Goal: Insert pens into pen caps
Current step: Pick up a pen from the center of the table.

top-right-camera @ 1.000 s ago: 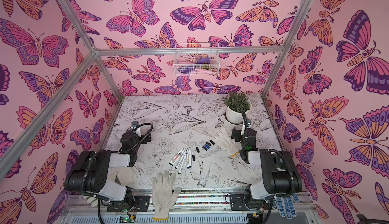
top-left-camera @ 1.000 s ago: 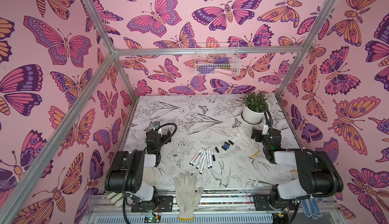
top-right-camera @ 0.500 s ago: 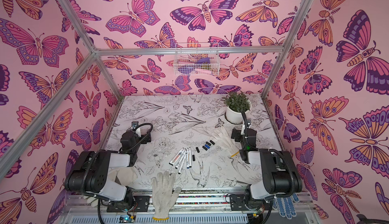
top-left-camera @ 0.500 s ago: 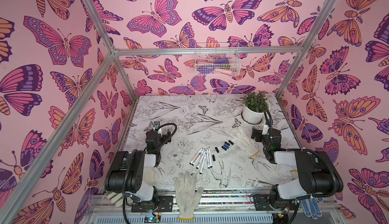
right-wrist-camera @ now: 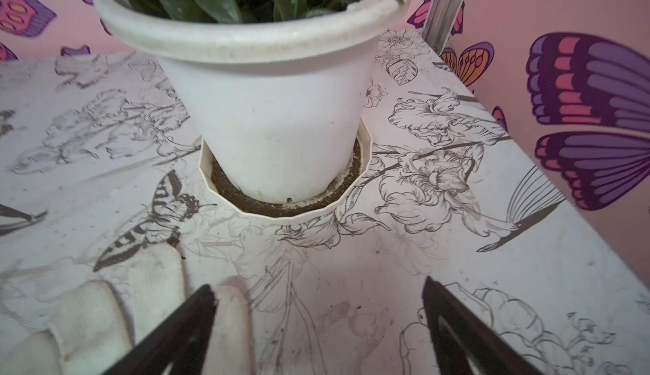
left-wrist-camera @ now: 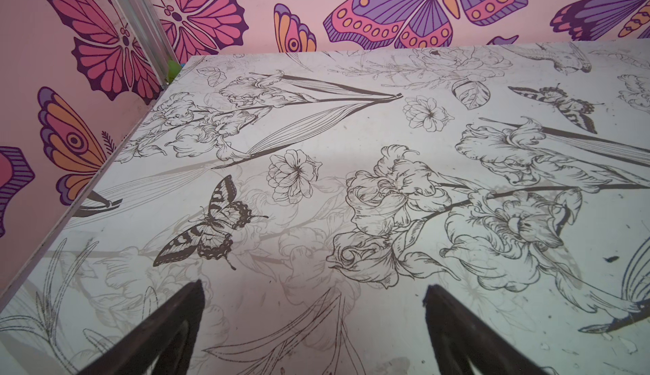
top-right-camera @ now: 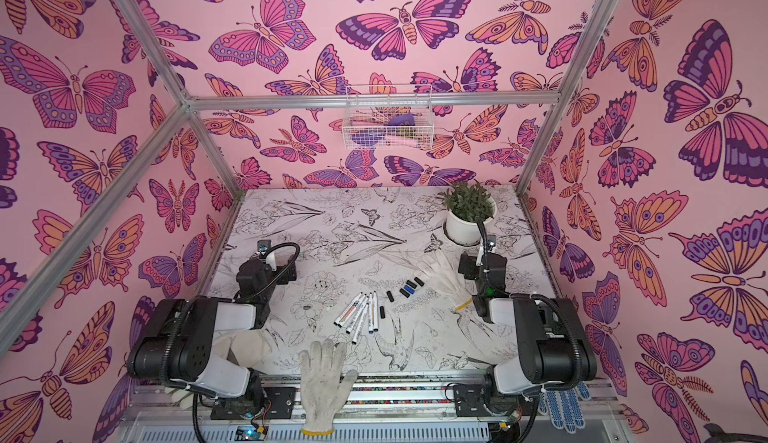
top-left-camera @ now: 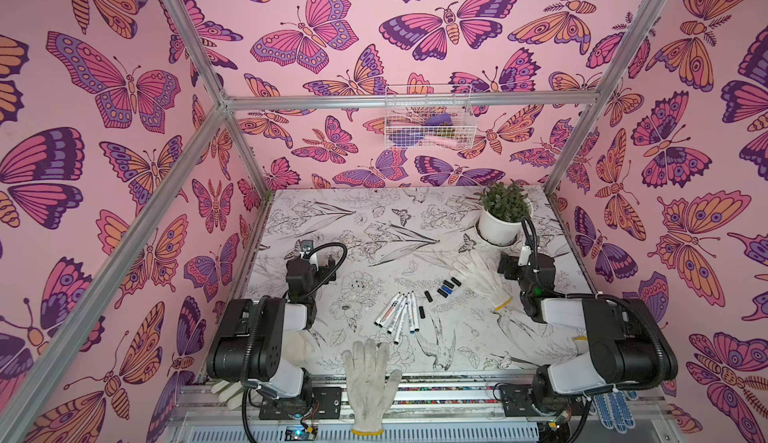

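- 6 pens (top-left-camera: 397,316) are lying fanned on the worktop (top-left-camera: 353,220), long axes running near-to-far.
- The caps (top-left-camera: 444,289) are sitting just beside them, nearer the right fingers (right-wrist-camera: 190,320).
- The left fingers (left-wrist-camera: 183,320) and the right ones are gaping, empty.

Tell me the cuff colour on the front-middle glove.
Yellow trim; the glove is white. Clearest in a top view.

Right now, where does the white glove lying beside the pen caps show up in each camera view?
In a top view: the glove lies just right of the pen caps.
In a top view: same spot, right of the caps.
Left wrist: not in it.
Right wrist: only its fingertips, nearer the camera than the plant pot.
Shared landmark: the plant pot, behind the glove in both top views.
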`<state>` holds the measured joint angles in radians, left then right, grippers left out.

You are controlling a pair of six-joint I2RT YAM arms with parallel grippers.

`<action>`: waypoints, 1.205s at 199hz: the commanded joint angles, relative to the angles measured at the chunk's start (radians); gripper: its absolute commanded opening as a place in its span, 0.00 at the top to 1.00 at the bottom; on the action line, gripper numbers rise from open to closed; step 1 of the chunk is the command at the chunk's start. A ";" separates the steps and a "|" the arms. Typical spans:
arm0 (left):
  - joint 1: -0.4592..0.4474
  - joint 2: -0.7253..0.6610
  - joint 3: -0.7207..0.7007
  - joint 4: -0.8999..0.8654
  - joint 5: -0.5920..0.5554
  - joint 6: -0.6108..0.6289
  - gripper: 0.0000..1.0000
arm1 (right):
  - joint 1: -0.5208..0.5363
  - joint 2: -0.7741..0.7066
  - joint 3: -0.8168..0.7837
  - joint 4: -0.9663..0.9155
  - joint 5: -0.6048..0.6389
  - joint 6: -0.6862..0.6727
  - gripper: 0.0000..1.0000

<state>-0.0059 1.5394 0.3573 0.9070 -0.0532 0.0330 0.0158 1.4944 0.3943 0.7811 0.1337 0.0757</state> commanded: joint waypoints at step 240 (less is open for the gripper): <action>-0.655 -0.101 0.529 -1.554 0.126 -0.474 0.11 | 0.434 -0.299 0.365 -0.757 0.212 0.070 0.54</action>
<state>-0.6296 1.4044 0.8433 -0.4446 -0.0093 -0.4206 0.4477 1.2114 0.7471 0.0402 0.3313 0.1493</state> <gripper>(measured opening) 0.904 0.462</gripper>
